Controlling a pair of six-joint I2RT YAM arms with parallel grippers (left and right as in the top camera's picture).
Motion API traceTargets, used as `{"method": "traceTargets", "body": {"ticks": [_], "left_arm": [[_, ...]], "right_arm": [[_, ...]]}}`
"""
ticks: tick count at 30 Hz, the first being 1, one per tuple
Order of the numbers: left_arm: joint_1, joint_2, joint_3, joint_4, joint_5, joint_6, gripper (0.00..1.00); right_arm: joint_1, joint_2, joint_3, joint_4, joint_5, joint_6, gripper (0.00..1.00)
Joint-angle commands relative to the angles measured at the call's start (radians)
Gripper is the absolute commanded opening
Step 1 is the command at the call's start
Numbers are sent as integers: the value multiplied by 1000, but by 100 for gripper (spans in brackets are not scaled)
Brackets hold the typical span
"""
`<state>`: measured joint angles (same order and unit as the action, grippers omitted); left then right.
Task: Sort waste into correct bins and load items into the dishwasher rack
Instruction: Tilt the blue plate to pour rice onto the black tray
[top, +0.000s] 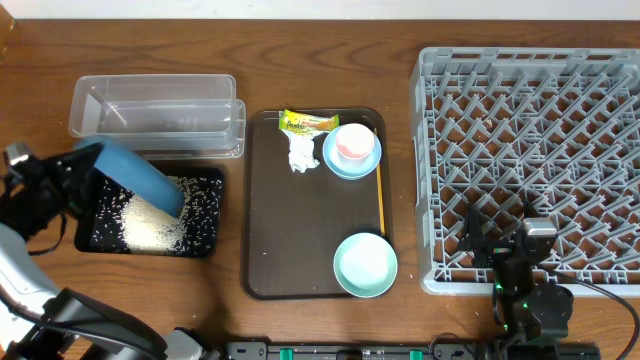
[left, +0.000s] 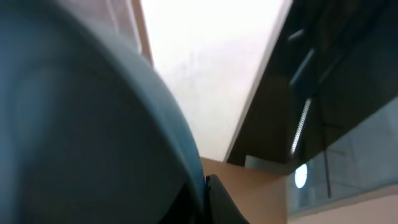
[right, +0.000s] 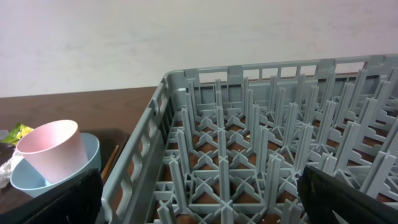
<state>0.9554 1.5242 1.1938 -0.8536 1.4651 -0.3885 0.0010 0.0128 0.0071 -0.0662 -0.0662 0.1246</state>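
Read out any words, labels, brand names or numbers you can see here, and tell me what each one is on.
No text is readable.
On the snack wrapper: coloured print, too small and blurred to read.
On the dark-blue plate, dishwasher rack and clear tub: no lettering visible.

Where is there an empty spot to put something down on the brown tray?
The brown tray is bare down its left side and middle, between the tissue at the far end and the bowl at the near right. The far right corner is crowded: wrapper, tissue, and the pink cup in its dish.
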Motion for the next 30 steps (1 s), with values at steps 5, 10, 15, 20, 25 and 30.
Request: {"method": "traceTargets", "body": {"ticks": [5,10,15,20,25,30], "left_arm": [[68,-7,-1,-6,70,26,6],[63,-9,-1,-5,108,41,6],[39,-42,-1,-52,108,52,6],[-52,-193,-1,-73,108,89,6],[-178,-434,-1,-88,-53,35,6],[-408,-667,-1,-145,-474,-18,6]], "right_arm": [[-6,-3,-2,-4,6,-9,99],[-6,-3,-2,-4,6,-9,99],[-6,-3,-2,-4,6,-9,99],[-6,-3,-2,-4,6,-9,99],[-6,-3,-2,-4,6,-9,99],[-6,-3,-2,-4,6,-9,99]]}}
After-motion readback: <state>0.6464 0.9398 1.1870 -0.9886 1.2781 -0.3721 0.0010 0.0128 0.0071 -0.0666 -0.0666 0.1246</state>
